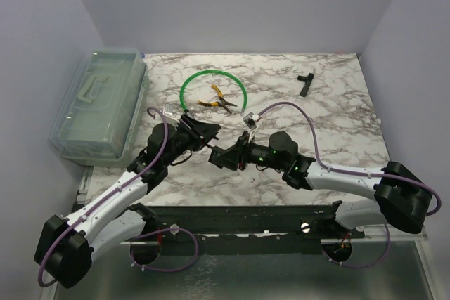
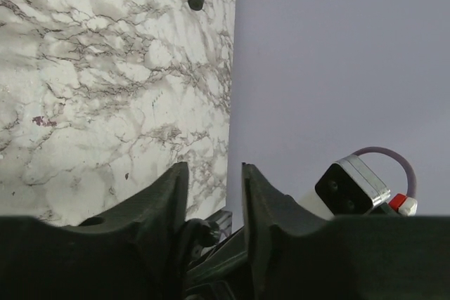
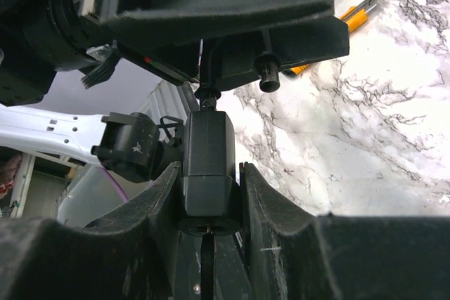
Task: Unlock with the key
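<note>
**Padlock Clamped, Key Unseen**

My right pincer [image 3: 209,177] was pinching the black padlock [image 3: 207,138] by its flat sides and seemed to hold it off the table. I judge this was so the body could not twist while my other arm worked at it. My left pincer [image 2: 214,173] hung right at the padlock's far end, tip to tip with the right. Its fingers [image 2: 165,194] showed a gap in their own view, and I could not tell whether they nipped anything. I could not find the key in any view; if I had it, it sat hidden where the left tips met the lock.

Beneath lay a white, grey-veined marble tabletop [image 1: 330,124], walled by plain pale lilac panels. Beyond us sat a green ring [image 1: 182,93] around yellow-handled pliers [image 1: 215,101]. A clear lidded box [image 1: 98,103] stood at the left and a black T-shaped piece [image 1: 304,83] far right.
</note>
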